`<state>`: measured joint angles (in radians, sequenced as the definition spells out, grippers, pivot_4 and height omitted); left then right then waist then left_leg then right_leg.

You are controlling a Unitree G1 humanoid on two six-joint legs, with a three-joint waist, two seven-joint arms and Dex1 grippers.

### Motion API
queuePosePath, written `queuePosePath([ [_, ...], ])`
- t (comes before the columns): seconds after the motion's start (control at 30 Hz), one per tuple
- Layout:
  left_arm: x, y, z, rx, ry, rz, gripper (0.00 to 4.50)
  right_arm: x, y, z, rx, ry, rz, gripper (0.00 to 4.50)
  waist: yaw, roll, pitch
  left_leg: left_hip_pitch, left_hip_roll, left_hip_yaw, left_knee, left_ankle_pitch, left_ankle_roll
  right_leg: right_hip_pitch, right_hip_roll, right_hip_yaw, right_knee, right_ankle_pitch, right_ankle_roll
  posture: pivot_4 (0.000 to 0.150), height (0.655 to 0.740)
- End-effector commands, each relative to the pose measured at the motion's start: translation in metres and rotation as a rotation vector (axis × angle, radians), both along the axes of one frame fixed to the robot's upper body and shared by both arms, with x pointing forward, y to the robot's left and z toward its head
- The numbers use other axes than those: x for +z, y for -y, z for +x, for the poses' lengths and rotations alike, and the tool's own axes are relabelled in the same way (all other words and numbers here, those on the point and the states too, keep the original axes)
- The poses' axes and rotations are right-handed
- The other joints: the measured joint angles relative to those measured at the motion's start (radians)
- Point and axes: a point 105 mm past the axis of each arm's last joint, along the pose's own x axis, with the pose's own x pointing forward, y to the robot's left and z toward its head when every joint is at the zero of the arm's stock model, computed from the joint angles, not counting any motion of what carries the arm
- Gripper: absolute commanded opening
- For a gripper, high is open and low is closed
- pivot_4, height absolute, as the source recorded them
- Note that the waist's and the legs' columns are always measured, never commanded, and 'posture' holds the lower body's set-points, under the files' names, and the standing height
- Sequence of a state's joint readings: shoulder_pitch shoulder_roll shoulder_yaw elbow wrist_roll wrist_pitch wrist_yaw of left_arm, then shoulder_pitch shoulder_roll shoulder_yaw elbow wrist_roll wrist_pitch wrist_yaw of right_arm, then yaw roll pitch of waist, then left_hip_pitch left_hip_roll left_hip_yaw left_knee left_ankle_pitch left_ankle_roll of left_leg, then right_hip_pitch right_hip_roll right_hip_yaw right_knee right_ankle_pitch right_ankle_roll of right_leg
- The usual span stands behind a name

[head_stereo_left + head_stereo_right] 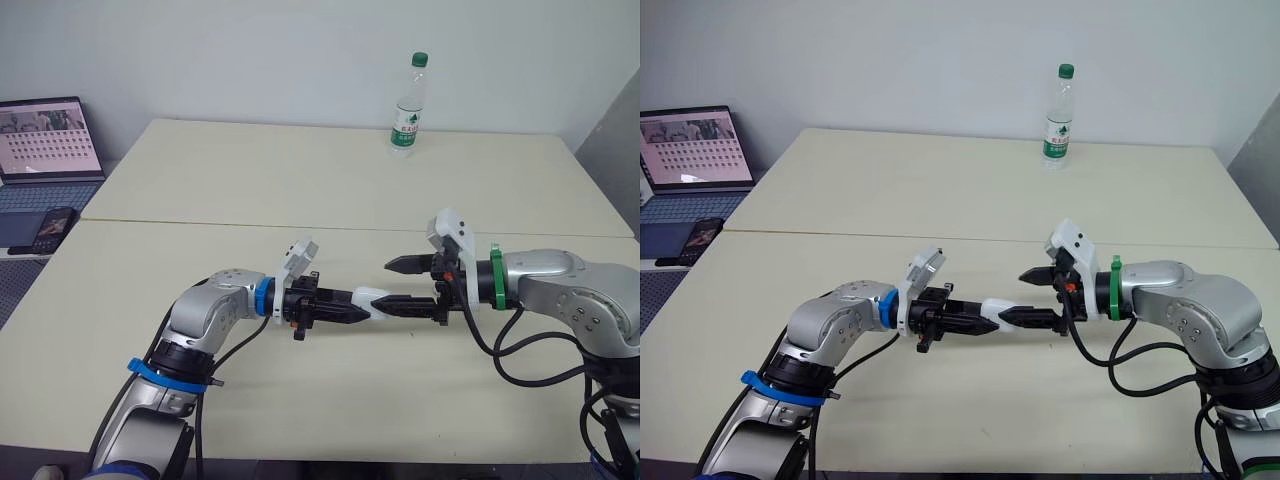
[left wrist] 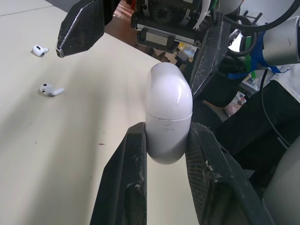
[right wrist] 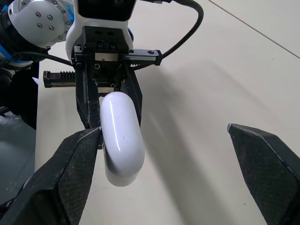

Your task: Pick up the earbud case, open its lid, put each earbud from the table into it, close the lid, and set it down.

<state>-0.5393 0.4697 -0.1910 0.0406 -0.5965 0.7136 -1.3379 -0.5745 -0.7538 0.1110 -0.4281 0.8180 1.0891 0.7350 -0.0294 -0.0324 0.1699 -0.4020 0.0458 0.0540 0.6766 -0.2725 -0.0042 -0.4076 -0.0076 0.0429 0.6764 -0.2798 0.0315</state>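
Fingers (image 2: pixel 124 173) of the left gripper (image 1: pixel 355 310) are clamped on the white case (image 1: pixel 373 297), its lid closed, held over the near half of the table (image 1: pixel 300 180). The right gripper (image 1: pixel 402 285) faces it, spread wide, with one finger against the case's side. An earbud (image 2: pixel 40 50) and a second earbud (image 2: pixel 50 90) lie apart on the table. A bottle (image 1: pixel 408 105) stands at the far edge.

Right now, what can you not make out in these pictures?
Earbud case base: left wrist view, covered by fingers of the left hand.
Contact between right hand and case: right wrist view, its finger overlaps it.
Laptop: left eye view, cut by the edge.
Bottle label text: too small.
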Motion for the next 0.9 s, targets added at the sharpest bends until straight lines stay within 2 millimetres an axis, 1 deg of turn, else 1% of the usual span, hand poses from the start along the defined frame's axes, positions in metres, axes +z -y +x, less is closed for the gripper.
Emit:
queuePosePath([
  [0.03,0.006,0.002,-0.004,-0.032,0.037,-0.02,0.78,0.014,0.007,0.012,-0.067,0.07,-0.012,4.5,0.0,0.0,0.0,0.0,0.0,0.0,0.0,0.0,0.0,0.0,0.0,0.0,0.0,0.0,0.0,0.15,0.7362],
  [0.17,0.003,0.0,-0.003,-0.016,0.046,-0.003,0.78,0.023,0.012,0.016,-0.1,0.091,-0.009,4.5,0.0,0.0,0.0,0.0,0.0,0.0,0.0,0.0,0.0,0.0,0.0,0.0,0.001,0.0,0.0,0.15,0.7362],
  [0.33,-0.002,-0.003,0.001,0.023,0.067,0.007,0.78,0.032,0.018,0.016,-0.118,0.104,-0.007,4.5,0.0,0.0,0.0,0.0,0.0,0.0,0.0,0.0,0.0,0.0,0.0,0.0,0.0,0.0,0.0,0.15,0.7362],
  [0.4,-0.007,-0.008,0.007,0.077,0.108,0.034,0.78,0.029,0.027,0.019,-0.157,0.11,-0.054,4.5,0.0,0.0,0.0,0.0,0.0,0.0,0.0,0.0,0.0,0.0,-0.001,0.0,0.0,0.0,0.0,0.15,0.7362],
  [0.47,-0.011,-0.013,0.014,0.138,0.173,0.055,0.78,0.017,0.043,0.024,-0.218,0.107,-0.155,4.5,0.0,0.0,0.0,0.0,0.0,0.0,0.0,0.0,0.0,0.0,-0.001,0.0,0.0,0.0,0.0,0.15,0.7362],
  [0.57,-0.008,-0.021,0.025,0.242,0.236,0.034,0.78,-0.004,0.066,0.032,-0.317,0.08,-0.291,4.5,0.001,0.0,0.0,0.0,-0.001,0.0,0.0,0.0,0.0,0.0,-0.006,0.0,0.0,0.0,0.0,0.15,0.7362],
  [0.67,-0.004,-0.026,0.027,0.295,0.298,0.028,0.78,-0.017,0.073,0.037,-0.362,0.051,-0.329,4.5,-0.002,0.0,0.0,0.0,-0.001,0.001,0.0,0.0,0.0,-0.001,-0.007,0.0,0.0,0.0,0.0,0.15,0.7362],
  [0.9,0.003,-0.029,0.024,0.385,0.377,0.037,0.78,-0.042,0.085,0.052,-0.5,-0.003,-0.422,4.5,0.0,-0.001,0.0,-0.001,-0.001,0.002,0.0,0.0,0.0,-0.002,-0.007,0.001,0.002,0.0,0.0,0.15,0.7362],
])
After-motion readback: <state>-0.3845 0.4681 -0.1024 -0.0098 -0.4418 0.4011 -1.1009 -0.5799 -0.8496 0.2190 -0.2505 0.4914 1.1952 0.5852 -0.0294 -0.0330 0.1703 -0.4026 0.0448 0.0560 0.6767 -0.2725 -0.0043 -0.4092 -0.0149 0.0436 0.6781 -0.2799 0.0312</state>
